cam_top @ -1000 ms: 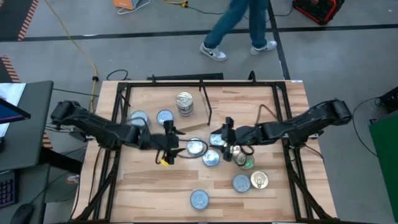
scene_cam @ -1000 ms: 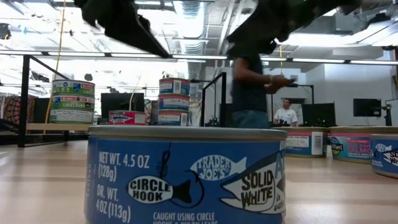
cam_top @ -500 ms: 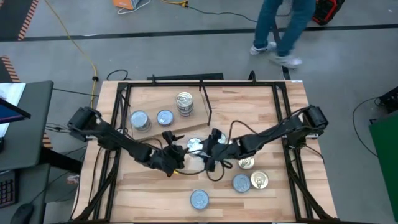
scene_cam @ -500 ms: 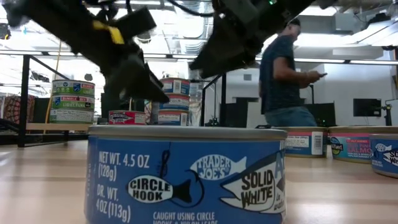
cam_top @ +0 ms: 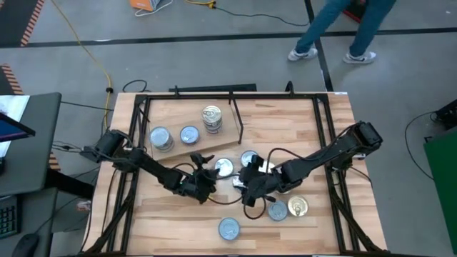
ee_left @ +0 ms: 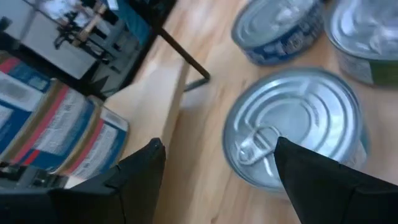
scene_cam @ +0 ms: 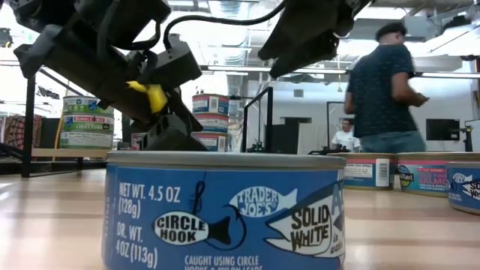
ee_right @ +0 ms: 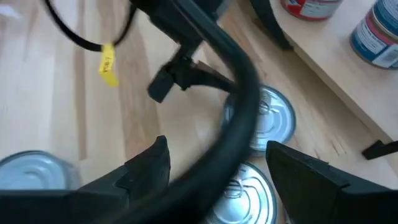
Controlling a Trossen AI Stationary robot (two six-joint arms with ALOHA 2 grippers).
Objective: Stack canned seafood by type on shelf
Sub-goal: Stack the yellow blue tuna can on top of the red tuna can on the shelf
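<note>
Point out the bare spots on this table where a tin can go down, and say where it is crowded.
Free: the tabletop near the front left corner, left of the lone front tin, and the back right stretch right of the black rod. Crowded: the centre, where the left gripper and right gripper, both open, hang among loose tins.

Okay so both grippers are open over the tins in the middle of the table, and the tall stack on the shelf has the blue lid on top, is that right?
Not quite: in the high view the tall stack on the shelf is topped by a gold lid, not blue. The left gripper and right gripper are both open over the middle tins.
</note>
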